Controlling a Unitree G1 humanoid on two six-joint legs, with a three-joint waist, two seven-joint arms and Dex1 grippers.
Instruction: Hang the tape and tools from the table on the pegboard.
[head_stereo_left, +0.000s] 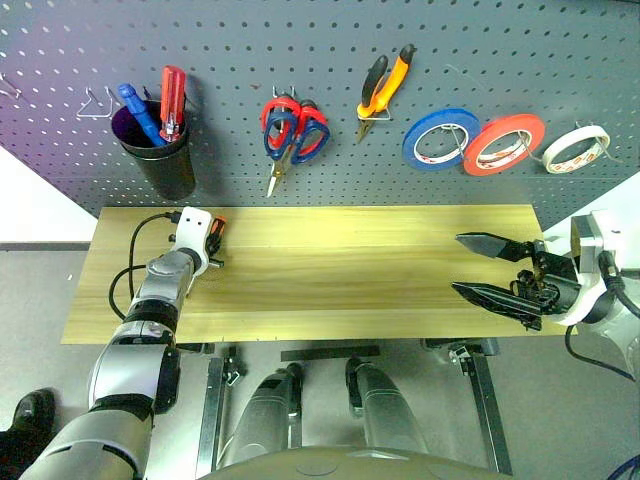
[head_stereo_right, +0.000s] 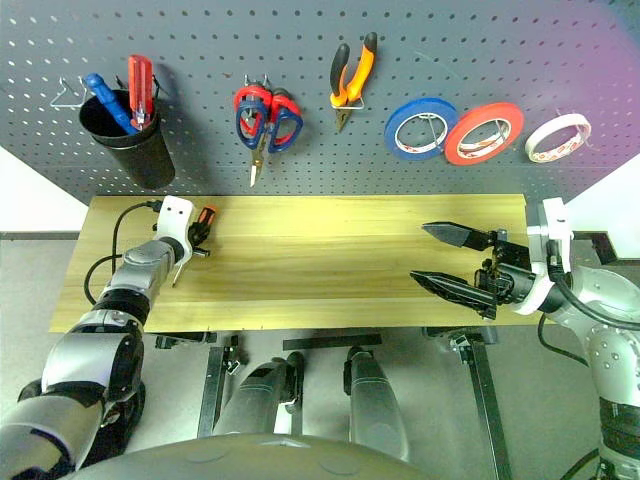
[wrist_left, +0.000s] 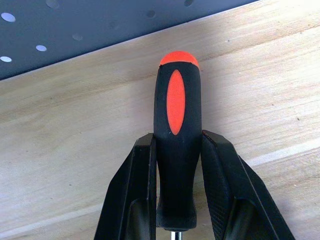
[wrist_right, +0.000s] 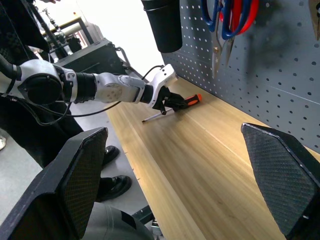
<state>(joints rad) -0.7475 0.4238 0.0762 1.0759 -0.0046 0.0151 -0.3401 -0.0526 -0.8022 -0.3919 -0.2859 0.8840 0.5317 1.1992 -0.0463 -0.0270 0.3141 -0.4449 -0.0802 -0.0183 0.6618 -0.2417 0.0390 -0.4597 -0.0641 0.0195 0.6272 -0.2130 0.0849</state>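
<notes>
1 tool left: the left gripper (wrist_left: 176, 200) clamps the screwdriver (wrist_left: 176, 150) on the table (head_stereo_left: 350, 270); pliers (head_stereo_left: 383, 88), scissors (head_stereo_left: 293, 135) and tape (head_stereo_left: 575, 148) already hang on the pegboard (head_stereo_left: 330, 40).

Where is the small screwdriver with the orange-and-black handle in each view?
Left eye view: orange-and-black screwdriver at the table's far left, in the left gripper.
Right eye view: same spot.
Left wrist view: centre, between the fingers.
Right wrist view: mid-frame.
Shared landmark: the grey perforated pegboard.
</notes>
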